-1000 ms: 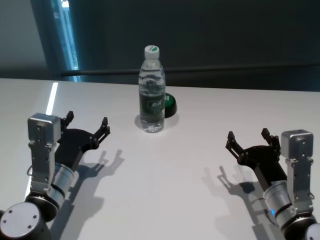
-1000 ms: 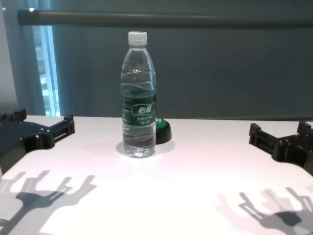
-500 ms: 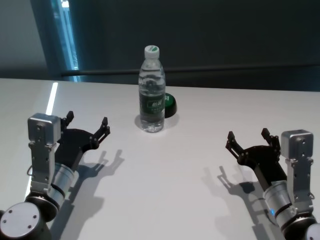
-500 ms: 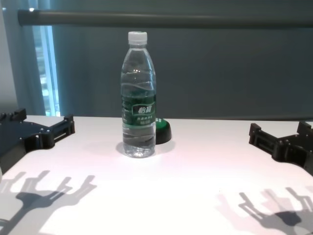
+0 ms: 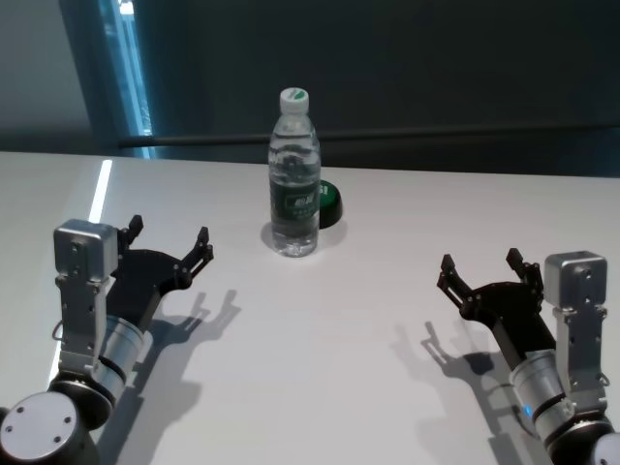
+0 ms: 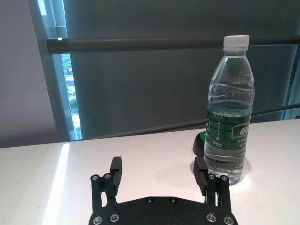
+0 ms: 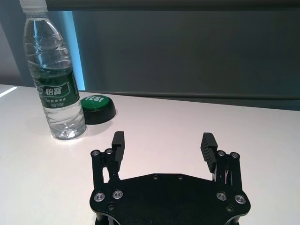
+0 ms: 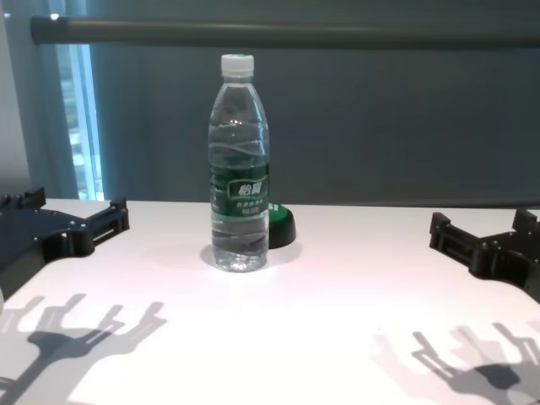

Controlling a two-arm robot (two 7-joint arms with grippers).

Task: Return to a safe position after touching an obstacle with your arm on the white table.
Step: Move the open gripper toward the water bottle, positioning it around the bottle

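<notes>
Bench [image 5: 320, 368] first, since it fills most of what I can see: a broad white top, smooth and a little glossy, with the arms' shadows lying across its near part. On it, toward the far middle, the bottle [image 5: 294, 174] stands upright, clear plastic with a white cap and a dark green label band, and nothing is touching it. Both arms sit low and near the robot's body, one at each side of the bench. The left tool [image 5: 167, 247] is at the near left, raised a little off the surface to judge by its shadow, its two fingers spread apart and holding nothing; the left wrist view shows the bottle beyond one fingertip with a clear gap between them. The right tool [image 5: 482, 273] is at the near right, also spread wide and empty, and well apart from the bottle. Just behind the bottle, on its right, sits a low black puck with a green top [image 5: 327, 203], close to the bottle's base, though I cannot tell whether they touch. As for the job, I judge it finished or all but finished: the obstacle is standing, undisturbed by the look of it, and both arms appear drawn back to a resting pose clear of it. I see nothing left to do except perhaps hold this posture.
</notes>
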